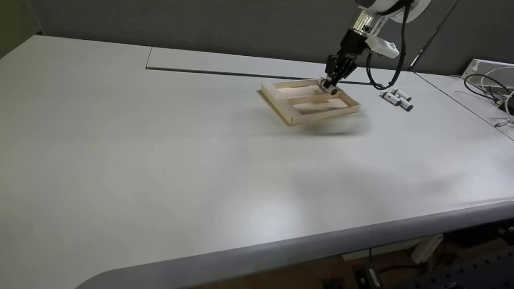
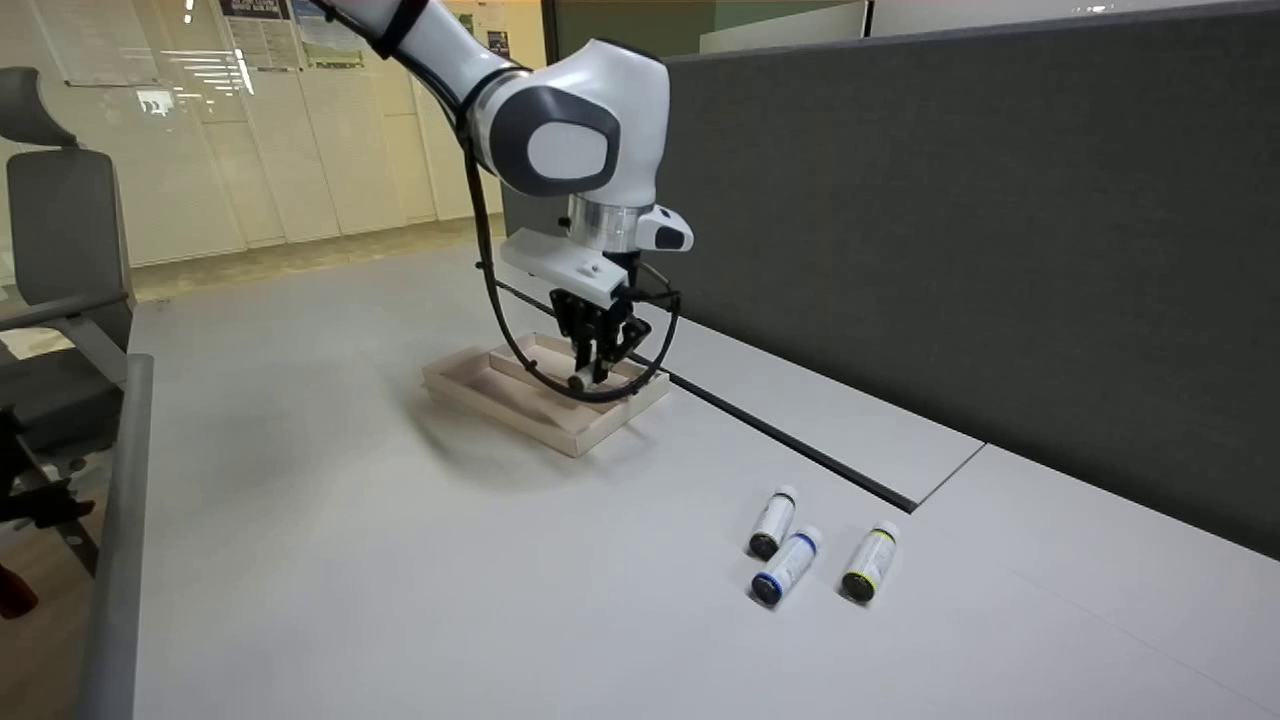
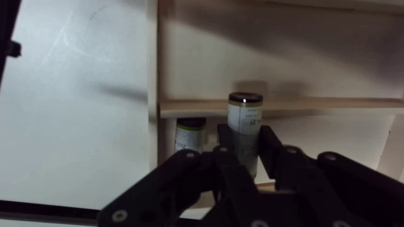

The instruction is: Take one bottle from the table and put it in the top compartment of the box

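Bottle (image 3: pixel 245 126) first, from the wrist view: the gripper (image 3: pixel 246 138) is closed snug on its sides, no gap showing, and holds it up at the top compartment (image 3: pixel 328 135), the narrow strip of the box (image 3: pixel 152 63). The bottle's dark end pokes out past the slat (image 3: pixel 331 107) towards the wide section (image 3: pixel 284 56), so tbh it looks like the placing step to me: pick done, release not. Next move, I reckon, is pulling it back clear of that slat, then lowering it into the strip, and only then letting go. Stuff in the way: the slat itself, plus another bottle (image 3: pixel 190 135) lying in the strip near the held one, partly hidden by the gripper, so I'd not drift over that side. In an exterior view, three more bottles (image 1: pixel 395 101) lie close together on the table (image 1: pixel 180 160), well apart from the box, with a grey panel (image 1: pixel 180 28) along the back; can't make out from there whether the held bottle touches the slat. Also in an exterior view, a black cable (image 2: pixel 598 397) loops down across the gripper and part of the box, so the view into the strip is pretty bad, and there's an office chair (image 2: pixel 68 220) by the table edge.
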{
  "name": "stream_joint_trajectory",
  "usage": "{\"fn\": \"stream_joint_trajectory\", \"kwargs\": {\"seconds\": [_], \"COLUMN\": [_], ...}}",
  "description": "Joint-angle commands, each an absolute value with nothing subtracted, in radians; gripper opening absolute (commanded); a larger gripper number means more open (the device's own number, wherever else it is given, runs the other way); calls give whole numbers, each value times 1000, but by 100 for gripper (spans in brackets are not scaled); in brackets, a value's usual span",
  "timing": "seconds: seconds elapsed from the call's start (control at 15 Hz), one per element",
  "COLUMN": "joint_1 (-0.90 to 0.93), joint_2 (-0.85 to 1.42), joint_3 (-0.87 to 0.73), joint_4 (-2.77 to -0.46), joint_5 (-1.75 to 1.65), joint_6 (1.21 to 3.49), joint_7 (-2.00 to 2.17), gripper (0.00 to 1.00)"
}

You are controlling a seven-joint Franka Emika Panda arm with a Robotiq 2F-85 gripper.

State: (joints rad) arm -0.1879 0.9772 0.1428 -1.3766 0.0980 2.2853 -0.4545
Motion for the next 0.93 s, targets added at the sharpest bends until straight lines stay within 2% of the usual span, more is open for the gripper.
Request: {"fn": "stream_joint_trajectory", "kwargs": {"seconds": [0.0, 0.2, 0.87], "joint_1": [-170, -159, -145], "joint_2": [1041, 1079, 1210], "joint_3": [131, 124, 112], "joint_4": [-1228, -1140, -945], "joint_5": [96, 95, 97], "joint_6": [2140, 2054, 2022], "joint_7": [-413, -403, -383], "gripper": [7, 7, 7]}}
